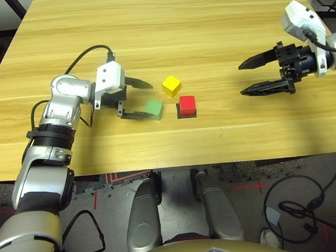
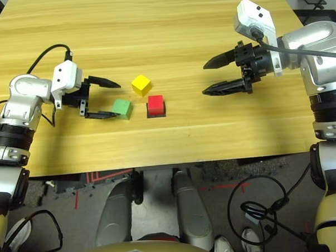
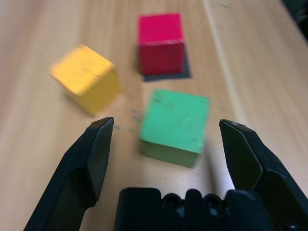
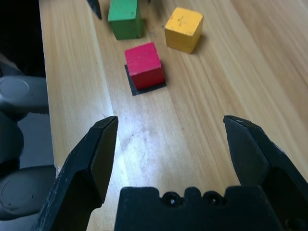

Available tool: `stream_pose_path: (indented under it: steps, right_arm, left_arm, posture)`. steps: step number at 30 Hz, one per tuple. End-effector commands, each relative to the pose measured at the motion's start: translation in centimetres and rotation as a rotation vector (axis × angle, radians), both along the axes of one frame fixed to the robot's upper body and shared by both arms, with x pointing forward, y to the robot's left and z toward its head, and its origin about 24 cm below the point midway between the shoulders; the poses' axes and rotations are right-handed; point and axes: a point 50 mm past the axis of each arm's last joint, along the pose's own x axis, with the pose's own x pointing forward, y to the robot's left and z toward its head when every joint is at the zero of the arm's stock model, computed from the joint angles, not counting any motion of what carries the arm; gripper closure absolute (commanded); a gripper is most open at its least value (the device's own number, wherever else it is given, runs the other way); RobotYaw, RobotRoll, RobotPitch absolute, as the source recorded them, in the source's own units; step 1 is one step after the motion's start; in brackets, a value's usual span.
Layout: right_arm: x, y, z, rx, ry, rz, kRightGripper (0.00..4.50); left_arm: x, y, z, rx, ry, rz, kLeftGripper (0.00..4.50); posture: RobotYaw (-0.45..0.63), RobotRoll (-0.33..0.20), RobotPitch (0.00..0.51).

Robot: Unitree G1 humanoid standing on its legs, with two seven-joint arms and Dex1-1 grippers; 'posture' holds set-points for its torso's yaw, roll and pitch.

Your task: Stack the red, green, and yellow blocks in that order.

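Observation:
The red block [image 1: 187,105] sits on a flat black square [image 1: 187,114] near the table's middle. Just left of it lies the green block [image 1: 154,109], and the yellow block [image 1: 171,85] stands a little behind the gap between them. My left gripper [image 1: 141,98] is open, low at the table, its fingertips beside the green block's left side; the block [image 3: 175,126] lies just ahead of the open fingers, nearer one of them. My right gripper [image 1: 244,78] hangs open well to the right of the red block [image 4: 144,65], with nothing between its fingers.
The wooden table [image 1: 169,25] stretches bare behind the blocks and between them and the right gripper. Its front edge [image 1: 175,163] runs close below the blocks. Cables lie on the floor [image 1: 297,209] at the lower right.

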Motion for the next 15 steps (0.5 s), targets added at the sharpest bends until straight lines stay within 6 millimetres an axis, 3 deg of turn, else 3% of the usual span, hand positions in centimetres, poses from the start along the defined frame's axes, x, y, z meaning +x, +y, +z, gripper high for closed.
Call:
stream_pose_path:
  steps: [1,11,15]
  right_arm:
    - [-0.41,-0.07,0.12,0.007,-0.005,-0.001,0.06]
    - [-0.07,0.58,0.16,0.025,-0.015,0.002,0.06]
    - [0.09,0.65,0.18,0.03,-0.02,-0.003,0.0]
  left_arm:
    - [-0.36,0.53,-0.84,0.076,0.04,0.008,0.0]
    - [0.25,0.24,-1.08,0.08,-0.033,0.09,0.0]
    - [0.15,-0.16,-1.19,0.06,-0.044,0.082,0.92]
  posture:
    - [-0.09,-0.137,0.25]
    - [-0.08,-0.134,0.259]
    - [-0.08,-0.134,0.259]
